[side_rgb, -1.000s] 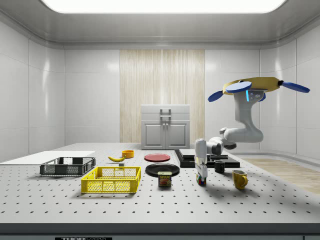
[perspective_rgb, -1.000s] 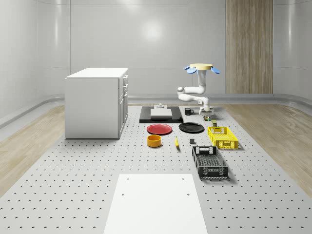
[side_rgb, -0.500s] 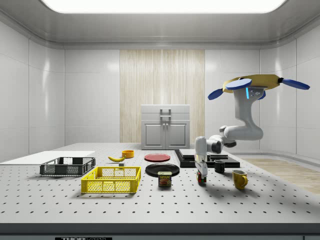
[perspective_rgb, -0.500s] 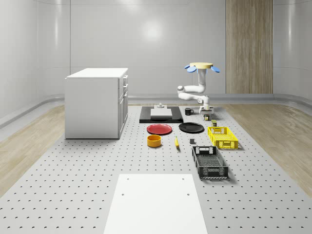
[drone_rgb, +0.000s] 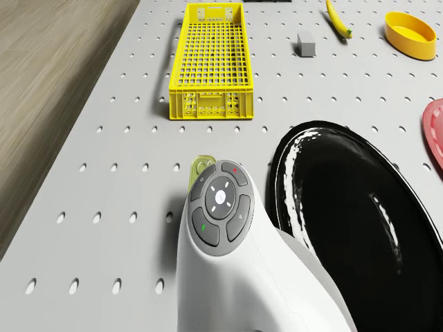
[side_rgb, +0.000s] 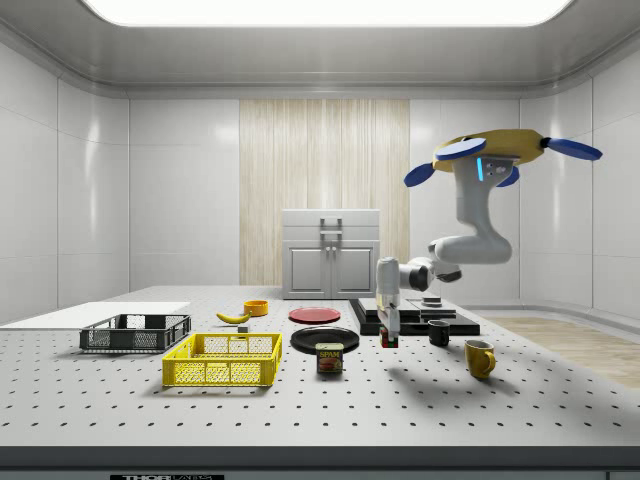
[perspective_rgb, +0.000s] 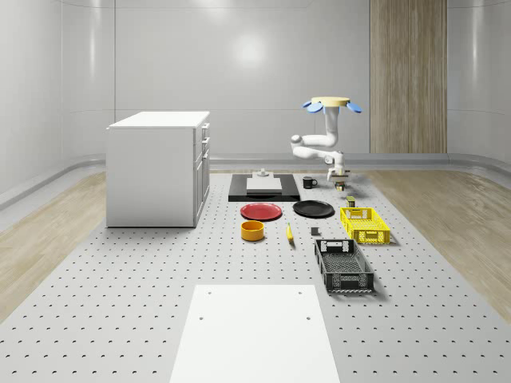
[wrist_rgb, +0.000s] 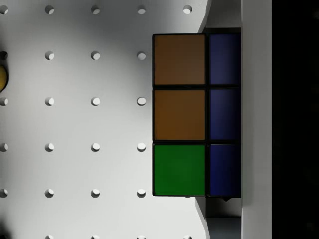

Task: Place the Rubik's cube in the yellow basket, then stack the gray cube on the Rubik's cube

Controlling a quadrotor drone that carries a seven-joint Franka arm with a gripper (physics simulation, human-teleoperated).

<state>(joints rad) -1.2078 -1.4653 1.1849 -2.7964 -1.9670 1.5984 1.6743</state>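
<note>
Glossy black plate (drone_rgb: pixel 353 228), matt perforated table (drone_rgb: pixel 104 138)

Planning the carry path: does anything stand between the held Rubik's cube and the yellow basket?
The claw holds the Rubik's cube off the table, drone hovering above. Only the Spam can stands on the table between it and the yellow basket, lower than the cube.

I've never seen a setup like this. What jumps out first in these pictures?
A yellow-bodied drone with blue rotors hovers above the perforated grey table, a white jointed arm hanging beneath it. Its tool holds a multicoloured Rubik's cube clear of the table, beside a glossy black plate. The yellow mesh basket waits beyond, with nothing in it.
</note>
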